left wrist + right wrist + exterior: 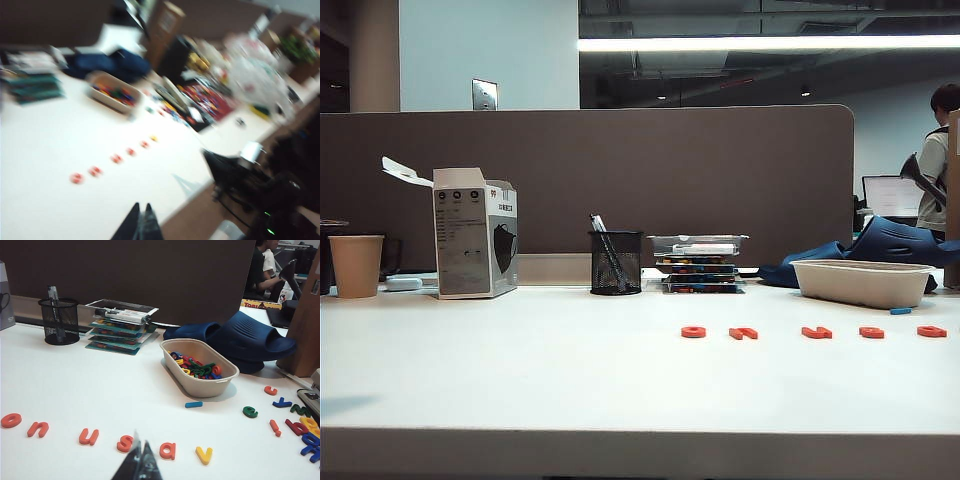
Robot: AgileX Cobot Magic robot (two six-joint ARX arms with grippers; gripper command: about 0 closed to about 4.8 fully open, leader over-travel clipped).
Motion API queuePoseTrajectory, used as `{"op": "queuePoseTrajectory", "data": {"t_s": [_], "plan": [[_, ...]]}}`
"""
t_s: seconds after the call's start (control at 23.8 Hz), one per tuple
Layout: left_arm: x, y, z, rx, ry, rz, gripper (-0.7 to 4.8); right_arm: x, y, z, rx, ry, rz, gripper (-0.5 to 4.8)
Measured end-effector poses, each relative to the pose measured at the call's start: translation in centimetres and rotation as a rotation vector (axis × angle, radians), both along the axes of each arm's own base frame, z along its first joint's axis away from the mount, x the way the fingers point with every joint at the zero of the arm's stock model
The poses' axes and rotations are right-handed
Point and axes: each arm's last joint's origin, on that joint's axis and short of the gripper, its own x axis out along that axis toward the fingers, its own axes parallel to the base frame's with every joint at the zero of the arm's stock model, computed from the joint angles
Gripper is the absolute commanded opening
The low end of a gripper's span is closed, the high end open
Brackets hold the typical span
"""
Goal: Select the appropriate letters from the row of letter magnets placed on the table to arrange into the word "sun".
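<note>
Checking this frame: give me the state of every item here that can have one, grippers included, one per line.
left gripper: shut, empty, above the table edge.
right gripper: shut, empty, above the letter row.
row of letter magnets: flat on the table, reading o, n, u, s, a, v, none moved.
tray: upright, holding mixed coloured letters.
mask box: upright, top flap open.
pen cup: upright, pens inside.

The row of letter magnets (85, 432) lies flat on the white table (100, 385), orange-red but for the yellow v, reading o, n, u, s, a, v. The s (124, 443) sits just beside the right gripper (141, 450), whose fingertips are pressed together; the u (88, 436) and n (37, 429) trail farther off to one side.
</note>
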Motion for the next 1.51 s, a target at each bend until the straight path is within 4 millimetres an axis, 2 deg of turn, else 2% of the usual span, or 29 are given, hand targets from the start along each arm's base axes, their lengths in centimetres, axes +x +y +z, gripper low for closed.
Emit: {"op": "queuePoseTrajectory", "data": {"t_s": [0.13,0.17,0.25,0.38,0.42,0.71,0.8,1.05,1.17,1.34,1.51], "plan": [[0.5,-2.5,0.0,0.055,0.063,0.024,-0.06,0.0,0.0,0.0,0.000,0.000,-0.005,-0.06],[0.7,-4.2,-0.1,0.076,0.095,0.038,-0.06,0.0,0.0,0.0,0.001,0.000,-0.017,-0.06],[0.8,-5.5,-0.1,0.085,0.113,0.058,-0.06,0.0,-0.1,0.0,0.001,0.001,-0.022,-0.06],[1.2,-8.7,-0.2,0.085,0.161,0.125,-0.06,0.0,-0.1,0.0,0.001,-0.001,-0.022,-0.05],[1.5,-9.9,-0.7,0.095,0.198,0.149,-0.06,0.0,-0.1,0.0,0.001,0.001,-0.022,-0.06],[3.9,-14.2,-4.1,0.237,0.304,0.217,-0.06,0.0,-0.1,-0.2,0.000,0.016,-0.022,-0.05],[4.1,-14.7,-4.5,0.241,0.320,0.224,-0.06,0.0,-0.1,-0.2,0.000,0.021,-0.022,-0.05],[4.4,-15.0,-4.0,0.173,0.291,0.279,-0.05,0.0,-0.1,-0.2,0.000,0.023,-0.021,-0.06],[4.5,-14.9,-3.9,0.171,0.273,0.311,-0.05,-0.1,-0.1,0.0,0.057,0.036,-0.021,-0.06],[4.5,-14.9,-3.9,0.171,0.273,0.312,-0.05,-1.7,-0.2,4.8,0.097,0.024,-0.047,-0.06],[4.5,-14.9,-3.9,0.172,0.273,0.312,-0.05,-3.3,-0.3,9.2,0.096,0.117,-0.067,-0.06]]}}
